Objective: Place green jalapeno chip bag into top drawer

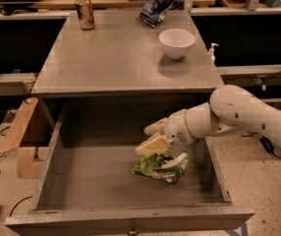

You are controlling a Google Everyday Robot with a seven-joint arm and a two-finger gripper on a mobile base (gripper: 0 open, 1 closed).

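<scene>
The green jalapeno chip bag (163,165) lies crumpled on the flat bottom of the open grey top drawer (89,178), right of its middle. My gripper (153,135) hangs just above and slightly left of the bag. Its two pale fingers are spread apart and hold nothing, with the lower finger (153,144) close over the bag's upper edge. The white arm reaches in from the right over the drawer's right wall. The drawer's small knob (130,228) shows on its front at the bottom edge.
On the grey tabletop (106,58) behind the drawer stand a can (85,13), a dark blue-and-white chip bag (156,5) and a white bowl (177,42). A small pump bottle (212,51) is at the right. A cardboard box (25,141) and cables lie on the floor at the left.
</scene>
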